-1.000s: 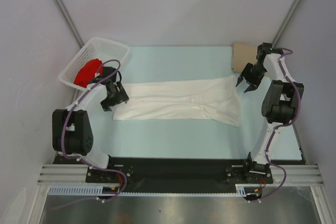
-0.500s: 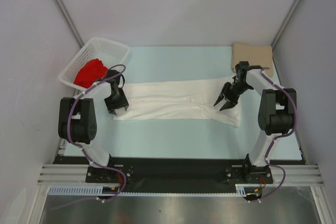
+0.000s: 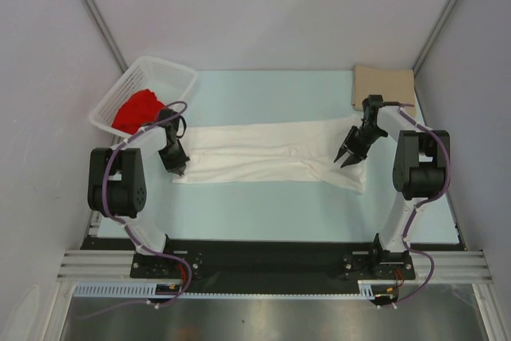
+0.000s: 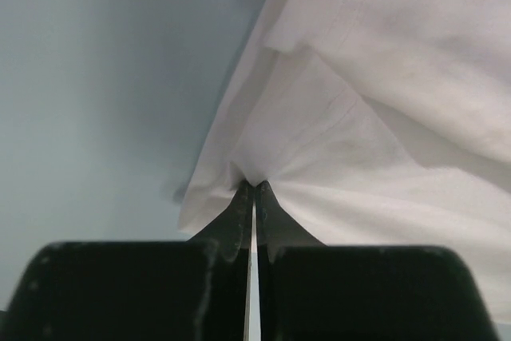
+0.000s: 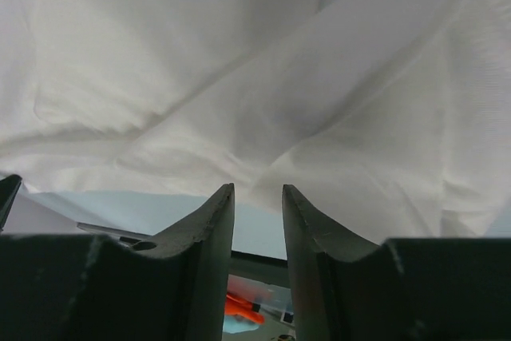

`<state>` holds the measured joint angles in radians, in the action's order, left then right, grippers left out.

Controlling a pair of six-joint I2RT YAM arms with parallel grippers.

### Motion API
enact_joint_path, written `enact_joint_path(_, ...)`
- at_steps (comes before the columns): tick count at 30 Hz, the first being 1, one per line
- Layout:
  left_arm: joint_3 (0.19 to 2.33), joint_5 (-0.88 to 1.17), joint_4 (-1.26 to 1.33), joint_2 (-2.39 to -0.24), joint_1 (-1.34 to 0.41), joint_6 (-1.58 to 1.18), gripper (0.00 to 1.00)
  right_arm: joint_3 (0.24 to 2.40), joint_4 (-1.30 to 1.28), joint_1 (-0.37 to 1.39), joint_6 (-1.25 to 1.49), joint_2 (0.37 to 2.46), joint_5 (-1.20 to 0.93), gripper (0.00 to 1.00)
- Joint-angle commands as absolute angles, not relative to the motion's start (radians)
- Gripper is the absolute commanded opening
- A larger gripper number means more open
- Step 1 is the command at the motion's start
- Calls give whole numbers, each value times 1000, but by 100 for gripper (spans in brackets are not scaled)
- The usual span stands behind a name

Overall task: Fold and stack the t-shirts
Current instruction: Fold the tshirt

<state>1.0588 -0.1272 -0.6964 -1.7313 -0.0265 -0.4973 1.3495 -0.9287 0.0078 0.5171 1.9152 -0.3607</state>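
The white t-shirt (image 3: 271, 153) lies spread in a long band across the middle of the pale blue table. My left gripper (image 3: 177, 167) is shut on its left edge; in the left wrist view the tips (image 4: 254, 185) pinch a pucker of the white cloth (image 4: 383, 77). My right gripper (image 3: 346, 159) is over the shirt's right end. Its jaws (image 5: 257, 189) stand apart with a narrow gap, tips at the cloth's (image 5: 239, 77) edge and nothing between them. The tan t-shirt (image 3: 385, 87) lies as a flat rectangle at the back right. The red t-shirt (image 3: 134, 111) sits bunched in the basket.
A white lattice basket (image 3: 172, 69) stands at the back left corner, just behind my left arm. Grey walls close in the table (image 3: 263, 205) on three sides. The arm bases sit along the near edge.
My left gripper has closed on the white shirt's left edge. My right gripper came down from near the tan shirt to the white shirt's right end, and its jaws have narrowed.
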Motion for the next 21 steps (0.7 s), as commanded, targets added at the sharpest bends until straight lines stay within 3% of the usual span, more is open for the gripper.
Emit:
enact_joint_path(1,1043,-196,-698,-1704,-8,-506,0,1385,-922,-29,476,1911,-298,37)
enact_joint_path(2,1043,-202,-699,-1697,-8,-506,0,1390,-920,-32,469,1911,-288,38)
enact_joint_path(6,1046,-221,-713,-1661,-8,-503,20,1416,-916,-38,448,1928,-278,43)
enact_joint_path(7,1048,-224,-718,-1649,-8,-500,33,1423,-916,-43,448,1937,-278,43)
enact_joint_path(11,1075,-235,-748,-1595,-15,-492,55,1443,-904,-51,451,1965,-279,44)
enact_joint_path(16,1123,-249,-793,-1511,-76,-489,59,1491,-914,-51,451,2013,-261,43)
enact_joint_path(21,1109,-99,-721,-1450,-156,-454,52,1522,-908,-52,451,2040,-255,40)
